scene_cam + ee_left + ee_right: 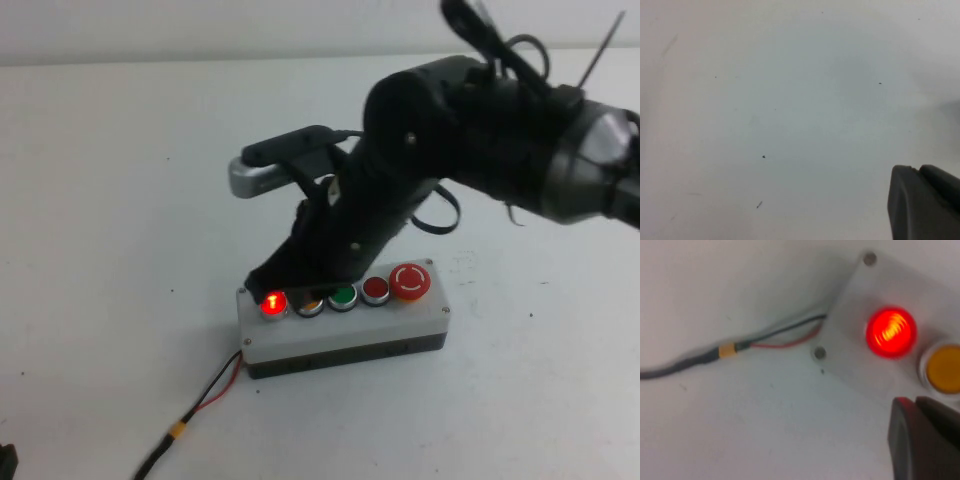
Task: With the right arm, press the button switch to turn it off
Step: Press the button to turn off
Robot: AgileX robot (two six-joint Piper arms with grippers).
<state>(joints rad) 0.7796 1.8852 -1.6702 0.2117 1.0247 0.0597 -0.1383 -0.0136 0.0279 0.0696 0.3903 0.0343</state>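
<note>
The button switch (272, 304) glows bright red at the left end of the row on the grey box (340, 338). My right arm reaches down over the box from the right. My right gripper (264, 286) is shut and empty, its tip over the yellow button, just right of the glowing one. In the right wrist view the lit button (891, 332) sits on the box lid (855, 305), a little way from the closed right gripper (915, 401). My left gripper (917, 169) is shut and empty over bare table, and is out of the high view.
Beside the lit button stand a yellow button (309, 303), a green one (343, 297), a darker red one (375, 289) and a big red mushroom button (410, 281). A red-and-black cable (205, 400) runs from the box's left end toward the front edge.
</note>
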